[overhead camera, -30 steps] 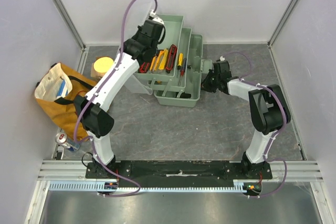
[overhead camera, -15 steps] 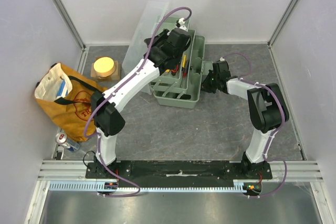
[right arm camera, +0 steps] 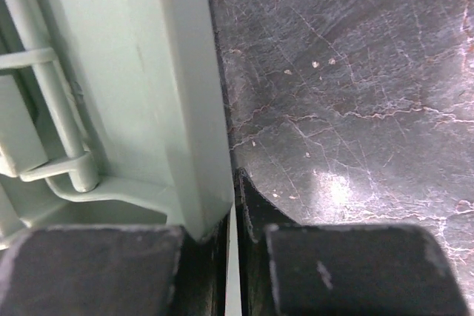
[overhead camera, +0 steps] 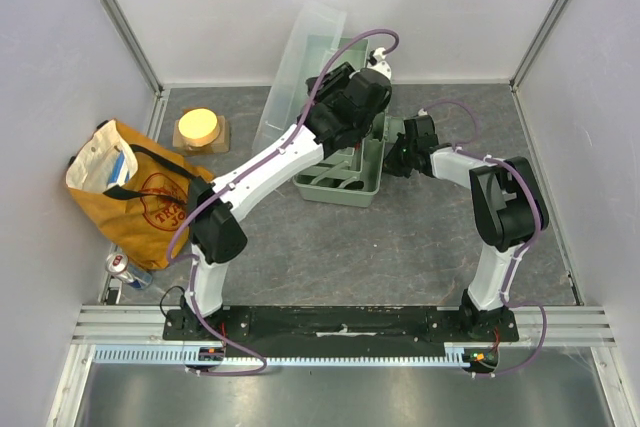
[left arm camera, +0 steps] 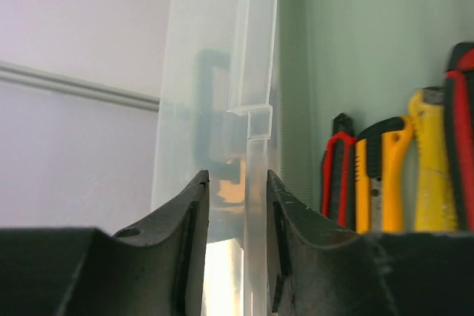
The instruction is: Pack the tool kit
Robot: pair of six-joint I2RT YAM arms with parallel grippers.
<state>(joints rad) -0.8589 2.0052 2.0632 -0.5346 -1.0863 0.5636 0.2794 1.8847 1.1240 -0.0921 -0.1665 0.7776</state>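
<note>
The pale green toolbox (overhead camera: 340,189) stands at the back middle of the table. Its translucent lid (overhead camera: 305,57) stands raised and tilted over the box's left side. My left gripper (overhead camera: 340,87) reaches over the box and is opening around the lid's edge (left arm camera: 255,205). Tools with red, black and yellow handles (left arm camera: 381,175) lie in the tray beside the left gripper (left arm camera: 237,175). My right gripper (overhead camera: 393,157) is at the box's right side. In the right wrist view it (right arm camera: 231,183) is shut on the green side wall (right arm camera: 148,72).
A yellow-orange cloth bag (overhead camera: 130,197) lies at the left. A round yellow object on a wooden block (overhead camera: 200,127) sits behind it. A small can (overhead camera: 122,267) lies near the left front. White walls close in the back and sides.
My left arm has swung right and moved the raised lid farther right over the box. The arm now covers the trays. The right arm has not moved.
</note>
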